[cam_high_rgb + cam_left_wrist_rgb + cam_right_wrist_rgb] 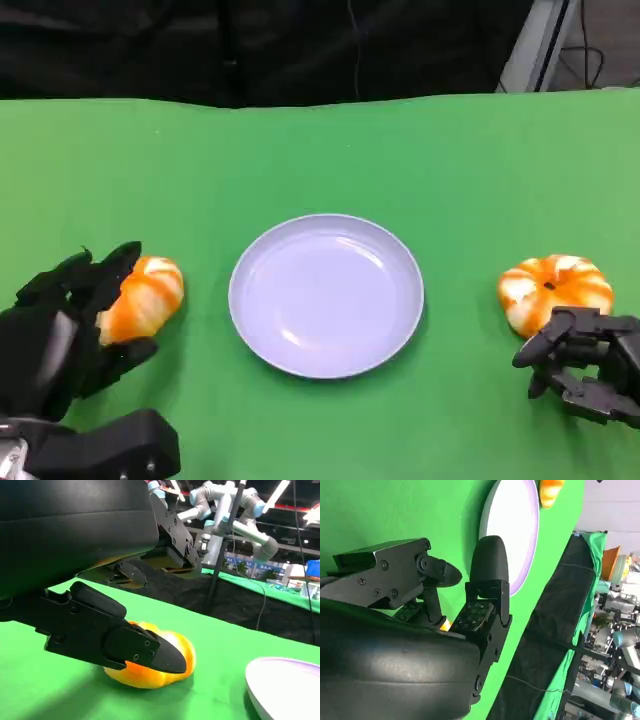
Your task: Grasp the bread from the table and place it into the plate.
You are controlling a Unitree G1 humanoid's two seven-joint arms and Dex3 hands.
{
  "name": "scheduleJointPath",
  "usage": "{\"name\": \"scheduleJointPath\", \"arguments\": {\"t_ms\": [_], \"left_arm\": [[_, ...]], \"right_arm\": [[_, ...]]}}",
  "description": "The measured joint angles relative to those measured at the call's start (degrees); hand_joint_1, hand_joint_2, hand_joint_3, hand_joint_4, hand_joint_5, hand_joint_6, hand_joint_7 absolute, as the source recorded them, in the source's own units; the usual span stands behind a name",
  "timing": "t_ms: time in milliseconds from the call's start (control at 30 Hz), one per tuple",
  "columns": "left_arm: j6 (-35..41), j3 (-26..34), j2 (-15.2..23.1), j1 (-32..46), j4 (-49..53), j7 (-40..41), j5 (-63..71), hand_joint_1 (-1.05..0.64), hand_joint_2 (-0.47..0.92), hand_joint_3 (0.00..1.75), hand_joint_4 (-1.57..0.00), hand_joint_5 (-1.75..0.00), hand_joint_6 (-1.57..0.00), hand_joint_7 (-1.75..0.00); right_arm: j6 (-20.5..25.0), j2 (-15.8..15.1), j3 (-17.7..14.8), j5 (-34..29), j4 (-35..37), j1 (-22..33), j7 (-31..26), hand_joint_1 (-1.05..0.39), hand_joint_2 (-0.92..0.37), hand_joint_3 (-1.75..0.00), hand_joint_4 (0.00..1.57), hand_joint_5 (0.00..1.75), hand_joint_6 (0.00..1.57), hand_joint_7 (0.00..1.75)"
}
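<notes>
Closing on the left bread roll (pixel 143 298) is your step in hand: the left hand (pixel 62 330) cups it on the table, left of the plate (pixel 326 296), fingers still open around it. Next, firm the grip, lift, and carry it over the plate

A bright green cloth-covered desk (pixel 470 160) fills most of the head view. Behind its far edge hangs a dark black curtain (pixel 250 45). In the left wrist view, grey and blue robot arms (pixel 230 510) stand far back in a big hall, beside another green-topped table (pixel 280 591).
</notes>
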Motion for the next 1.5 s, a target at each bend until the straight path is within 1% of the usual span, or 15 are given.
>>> {"name": "scheduleJointPath", "arguments": {"t_ms": [133,300,733,833,867,1067,1233,1300,1500], "left_arm": [[-1.26,-0.84,0.0,-3.55,5.65,-2.44,-1.23,-0.59,0.91,0.0,-0.47,0.0,-0.44,0.0],[-1.99,-1.8,-0.02,-6.66,9.6,-4.17,-2.12,-0.61,0.92,0.01,-0.49,-0.01,-0.45,0.0],[-2.51,-3.62,-0.3,-9.65,15.11,-9.09,-4.66,-0.61,0.92,0.02,-0.51,-0.01,-0.45,0.0],[-2.67,-3.72,-0.42,-10.07,15.84,-10.17,-5.63,-0.55,0.91,0.01,-0.52,-0.01,-0.45,0.0],[-2.75,-3.76,-0.43,-10.23,16.02,-10.44,-5.81,-0.48,0.9,0.01,-0.51,0.0,-0.45,0.0],[-3.21,-4.67,-0.77,-10.75,17.21,-11.31,-6.5,-0.23,0.86,0.0,-0.5,0.0,-0.44,0.0],[-3.23,-4.86,-0.95,-11.26,17.69,-12.29,-6.69,-0.17,0.87,0.01,-0.48,0.0,-0.43,0.0],[-3.23,-4.9,-1.09,-11.44,17.82,-12.85,-6.81,-0.11,0.88,0.01,-0.47,0.0,-0.43,0.0],[-3.1,-5.07,-1.25,-11.5,17.92,-14.38,-7.58,-0.06,0.88,0.0,-0.45,0.0,-0.43,0.0]], "right_arm": [[-0.05,0.01,0.0,0.03,0.02,0.0,0.15,0.06,-0.83,-0.59,0.87,1.38,0.93,0.98],[-0.28,0.01,0.01,-0.05,0.01,0.0,-0.12,0.06,-0.83,-0.6,0.87,1.37,0.93,0.97],[-0.32,0.0,0.0,0.05,0.02,0.0,0.12,0.06,-0.84,-0.6,0.87,1.38,0.93,0.97],[-0.32,0.0,0.0,0.15,0.02,0.0,0.33,0.05,-0.84,-0.59,0.86,1.38,0.93,0.98],[-0.33,0.0,0.0,0.13,0.02,0.0,0.28,0.05,-0.84,-0.58,0.86,1.38,0.93,0.98],[-0.32,0.0,0.0,0.13,0.01,0.0,0.25,0.06,-0.84,-0.58,0.87,1.38,0.93,0.97],[-0.32,0.0,0.0,0.13,0.0,0.0,0.25,0.06,-0.85,-0.58,0.87,1.38,0.94,0.96],[-0.32,0.0,0.0,0.14,-0.01,0.0,0.25,0.06,-0.85,-0.58,0.87,1.37,0.94,0.96],[-0.32,0.0,0.0,0.16,-0.03,0.0,0.32,0.07,-0.86,-0.57,0.87,1.37,0.94,0.96]]}}
